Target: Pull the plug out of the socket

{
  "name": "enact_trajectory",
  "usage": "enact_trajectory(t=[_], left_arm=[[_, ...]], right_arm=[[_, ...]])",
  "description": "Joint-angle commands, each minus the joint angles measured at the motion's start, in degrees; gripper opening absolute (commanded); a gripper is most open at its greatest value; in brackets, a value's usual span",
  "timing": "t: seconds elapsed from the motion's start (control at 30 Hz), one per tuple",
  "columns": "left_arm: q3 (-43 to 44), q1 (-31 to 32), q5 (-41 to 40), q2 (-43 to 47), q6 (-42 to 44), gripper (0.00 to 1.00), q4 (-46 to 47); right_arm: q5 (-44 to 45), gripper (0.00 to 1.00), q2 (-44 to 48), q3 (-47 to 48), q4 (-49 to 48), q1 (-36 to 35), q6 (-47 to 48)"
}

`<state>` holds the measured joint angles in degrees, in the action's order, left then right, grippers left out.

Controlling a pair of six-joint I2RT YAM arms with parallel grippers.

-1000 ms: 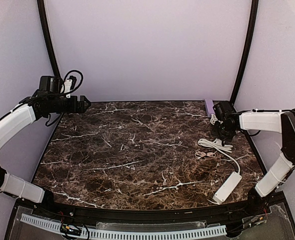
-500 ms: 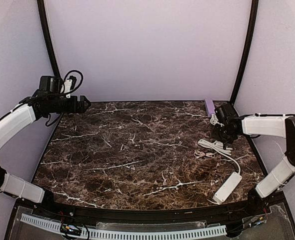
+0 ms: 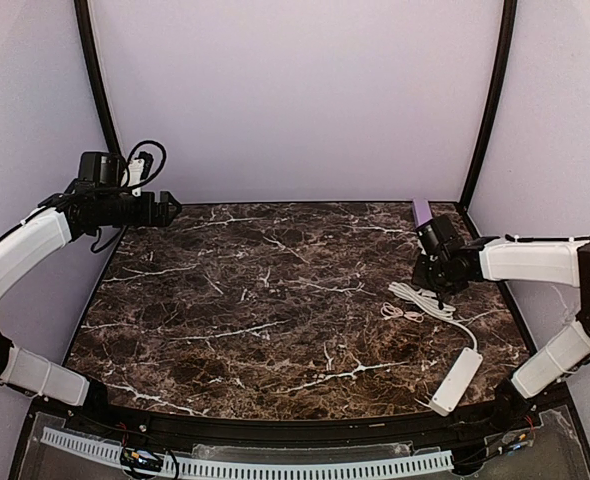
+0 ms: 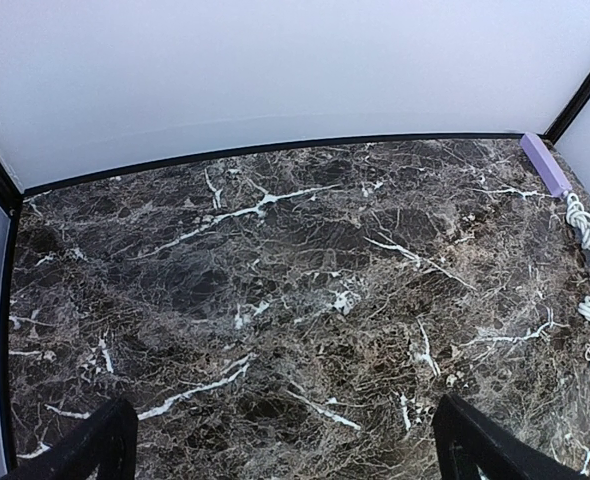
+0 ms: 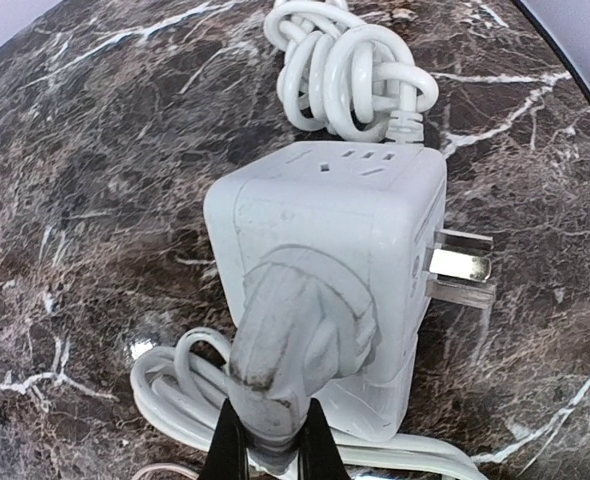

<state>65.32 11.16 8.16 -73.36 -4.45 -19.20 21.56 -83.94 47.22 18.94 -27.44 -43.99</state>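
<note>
In the right wrist view the white cube socket [image 5: 365, 220] lies on the marble with three metal prongs [image 5: 460, 265] sticking out of its right face. The white plug [image 5: 295, 330] sits pushed into its near face. My right gripper [image 5: 272, 445] is shut on the plug's neck, one black finger [image 5: 227, 445] on each side. In the top view the right gripper [image 3: 437, 268] is at the table's right side and covers the socket. My left gripper [image 3: 165, 208] is open and empty, held high at the far left; it also shows in the left wrist view [image 4: 285, 460].
The thick white cord [image 3: 420, 298] runs from the plug to the long power strip [image 3: 455, 380] near the front right edge. A coiled white cord [image 5: 345, 70] lies behind the socket. A purple block [image 3: 421, 212] rests at the back wall.
My right gripper has shifted left toward the table's middle with the plug and socket. The cord bundle and power strip were dragged a little. The left arm has not moved.
</note>
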Motion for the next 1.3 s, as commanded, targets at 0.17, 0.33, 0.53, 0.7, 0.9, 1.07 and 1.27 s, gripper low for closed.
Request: enact_trajectory(t=[0.17, 0.33, 0.53, 0.7, 0.9, 1.07, 1.27], left_arm=[[1.0, 0.3, 0.5, 1.2, 0.3, 0.99, -1.3], [1.0, 0.3, 0.5, 1.1, 0.3, 0.99, -1.3], [1.0, 0.3, 0.8, 1.1, 0.3, 0.99, -1.3], [1.0, 0.3, 1.1, 1.0, 0.2, 0.99, -1.3], [1.0, 0.3, 1.1, 0.9, 0.1, 0.99, -1.3], [1.0, 0.3, 1.3, 0.9, 0.0, 0.99, -1.2], [1.0, 0.3, 1.3, 1.0, 0.0, 0.99, -1.2]], right_arm=[[-3.0, 0.0, -4.9, 4.1, -2.5, -6.9, -0.1], [1.1, 0.09, -5.0, 5.6, 0.7, -7.2, -0.7], [3.6, 0.46, -3.7, 4.3, 1.5, -8.1, -1.8], [5.6, 0.46, -4.1, 3.2, 2.0, -8.4, -4.6], [7.6, 0.36, -5.8, 1.8, 3.0, -8.4, -10.7], [8.8, 0.32, -7.2, 1.8, 3.0, -8.3, -11.8], [9.4, 0.3, -7.2, 0.7, 3.0, -7.1, -13.8]])
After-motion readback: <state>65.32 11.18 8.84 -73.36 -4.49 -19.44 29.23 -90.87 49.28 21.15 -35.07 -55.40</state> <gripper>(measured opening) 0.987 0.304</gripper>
